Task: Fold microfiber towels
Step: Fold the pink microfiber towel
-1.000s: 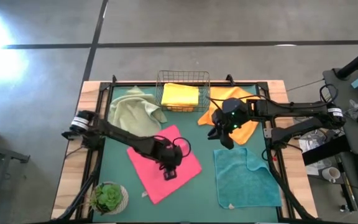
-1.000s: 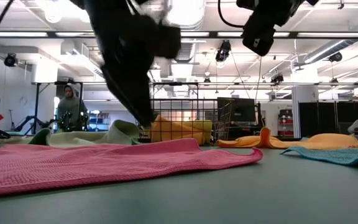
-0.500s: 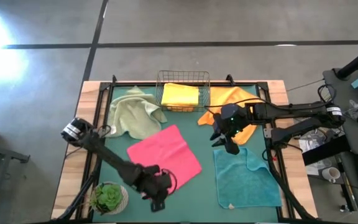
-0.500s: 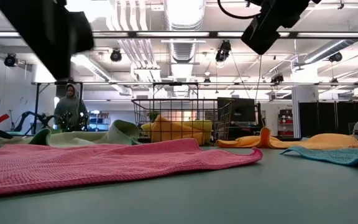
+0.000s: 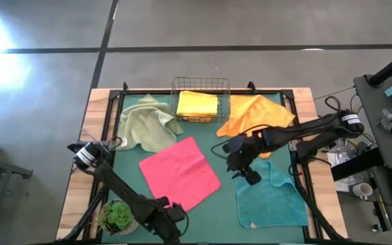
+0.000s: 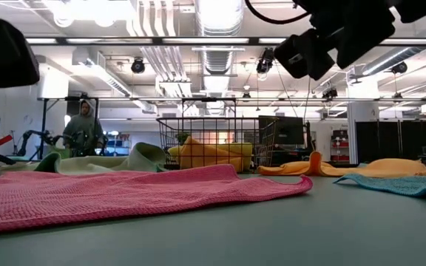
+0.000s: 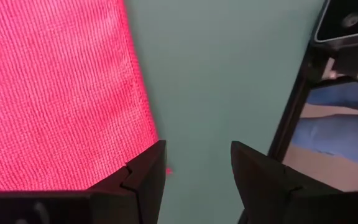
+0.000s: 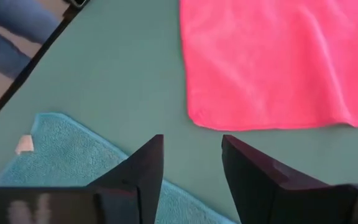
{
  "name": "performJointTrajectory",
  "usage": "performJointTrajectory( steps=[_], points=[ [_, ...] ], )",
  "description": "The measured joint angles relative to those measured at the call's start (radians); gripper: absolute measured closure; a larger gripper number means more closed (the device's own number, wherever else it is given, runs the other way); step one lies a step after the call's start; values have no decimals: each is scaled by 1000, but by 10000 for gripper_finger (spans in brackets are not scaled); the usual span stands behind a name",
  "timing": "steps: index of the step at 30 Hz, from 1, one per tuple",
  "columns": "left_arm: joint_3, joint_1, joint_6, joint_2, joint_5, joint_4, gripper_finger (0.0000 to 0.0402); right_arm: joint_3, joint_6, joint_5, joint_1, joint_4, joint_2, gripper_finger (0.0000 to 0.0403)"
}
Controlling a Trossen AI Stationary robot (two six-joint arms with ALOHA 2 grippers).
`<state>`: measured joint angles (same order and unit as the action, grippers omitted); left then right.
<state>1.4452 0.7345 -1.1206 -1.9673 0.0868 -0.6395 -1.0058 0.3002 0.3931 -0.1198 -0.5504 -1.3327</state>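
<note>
The pink towel (image 5: 180, 171) lies spread flat as a diamond in the middle of the green mat (image 5: 223, 204). The teal towel (image 5: 271, 197) lies flat to its right, one corner turned over. An orange towel (image 5: 254, 116) is rumpled beyond it, a pale sage towel (image 5: 147, 122) is bunched at the far left, and a yellow towel (image 5: 197, 105) sits folded in the wire basket (image 5: 201, 84). The right gripper (image 5: 240, 163) hovers between pink and teal, fingers apart and empty. The left gripper (image 5: 169, 221) waits near the mat's front edge beside a potted plant (image 5: 118, 216), fingers spread, holding nothing
</note>
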Motion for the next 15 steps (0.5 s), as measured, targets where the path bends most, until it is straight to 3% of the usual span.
performJointTrajectory(
  steps=[11,15],
  points=[
    [2,0,-59,-22,0,-158,238,0,39,0,-15,45,-112,252],
    [2,0,-52,-23,-2,-130,238,0,66,5,-25,79,-169,252]
  ],
)
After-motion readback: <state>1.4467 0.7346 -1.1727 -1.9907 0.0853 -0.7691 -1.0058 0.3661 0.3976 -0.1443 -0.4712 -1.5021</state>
